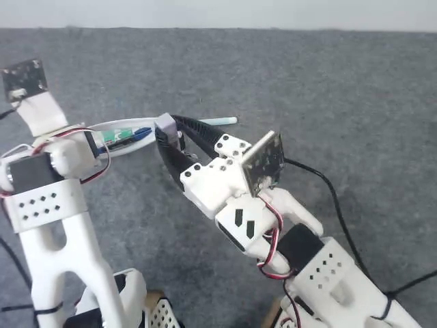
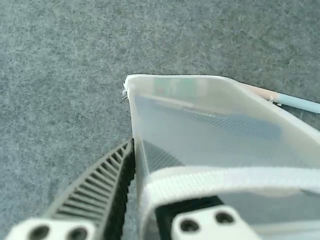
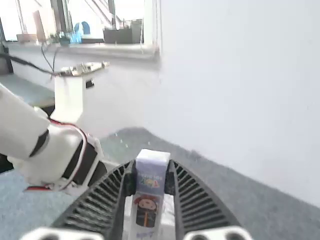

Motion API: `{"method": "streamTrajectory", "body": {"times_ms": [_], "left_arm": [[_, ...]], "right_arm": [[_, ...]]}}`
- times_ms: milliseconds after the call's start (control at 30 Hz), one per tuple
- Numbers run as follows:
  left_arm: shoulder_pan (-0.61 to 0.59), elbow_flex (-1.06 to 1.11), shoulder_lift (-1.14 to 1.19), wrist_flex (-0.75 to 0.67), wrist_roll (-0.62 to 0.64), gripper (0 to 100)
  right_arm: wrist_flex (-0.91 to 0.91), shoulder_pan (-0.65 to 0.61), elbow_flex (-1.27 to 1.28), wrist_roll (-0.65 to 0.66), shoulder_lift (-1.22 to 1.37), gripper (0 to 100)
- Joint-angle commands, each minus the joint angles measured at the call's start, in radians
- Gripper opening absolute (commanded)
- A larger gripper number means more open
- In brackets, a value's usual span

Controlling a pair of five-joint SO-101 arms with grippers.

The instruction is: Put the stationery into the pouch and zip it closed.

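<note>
My right hand (image 3: 150,172) is clamped on a small wrapped eraser (image 3: 149,186), which sits lengthwise between the fingers right at the right end of the pouch (image 1: 121,134). My left hand (image 2: 142,170) is closed on the pouch wall at its left end. Green and blue items show inside.

Step in hand, I judge: feed the eraser through the mouth.
- Line the block's long side up with the opening and go in slow.
- Hold the left grip firm so the mouth doesn't fold shut.
- Let go only once the block is past the zip line, or it could snag.

A pale blue pen (image 1: 220,121) lies on the worktop (image 1: 328,89) just on the far side, not yet in.
</note>
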Motion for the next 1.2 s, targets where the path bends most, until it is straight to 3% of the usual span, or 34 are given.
{"method": "streamTrajectory", "body": {"times_ms": [0,500,1167], "left_arm": [[-0.003,-0.005,-0.008,-0.018,-0.014,1],[-0.002,0.005,-0.006,-0.023,-0.014,1],[-0.002,0.015,-0.011,-0.048,-0.014,1]], "right_arm": [[-0.2,-0.01,0.037,0.018,-0.03,0.6],[-0.797,-0.01,0.06,0.018,0.297,0.6],[-1.006,-0.065,0.032,0.02,0.687,0.6]]}}
